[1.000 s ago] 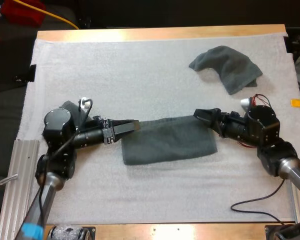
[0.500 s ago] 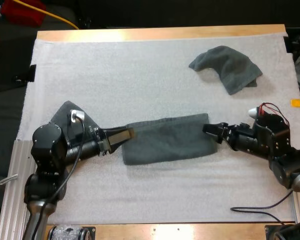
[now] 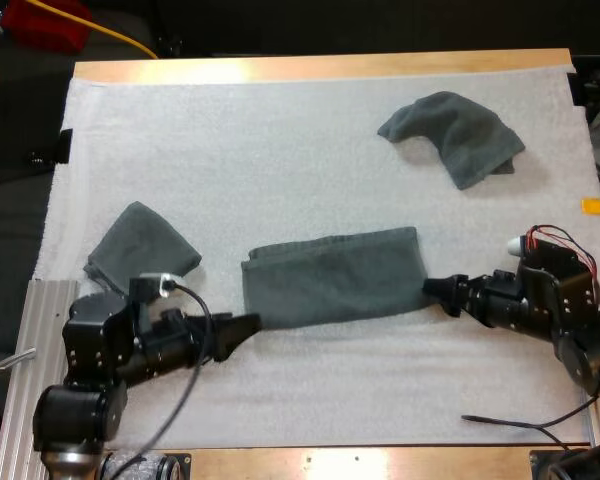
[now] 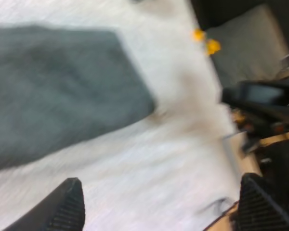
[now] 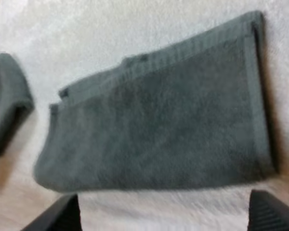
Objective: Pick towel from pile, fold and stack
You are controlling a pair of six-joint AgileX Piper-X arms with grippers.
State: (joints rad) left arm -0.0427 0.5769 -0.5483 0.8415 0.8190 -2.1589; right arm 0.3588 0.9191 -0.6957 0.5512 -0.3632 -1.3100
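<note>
A dark grey-green towel lies folded into a long flat rectangle in the middle of the mat. My left gripper sits just off its near left corner, open, nothing between its fingers; the towel lies ahead of it. My right gripper is at the towel's right end, open and clear of the towel. A crumpled towel lies at the far right. A small folded towel rests at the left, also beyond the long towel's end.
The white mat covers the wooden table. A metal rail runs along the near left edge. A black cable lies on the mat near the front right. The other arm's gripper stands past the towel's far end.
Both grippers have let go of the towel's ends and drawn back, the left toward the near left, the right toward the right edge. The towel now lies flat; the small folded towel is uncovered.
</note>
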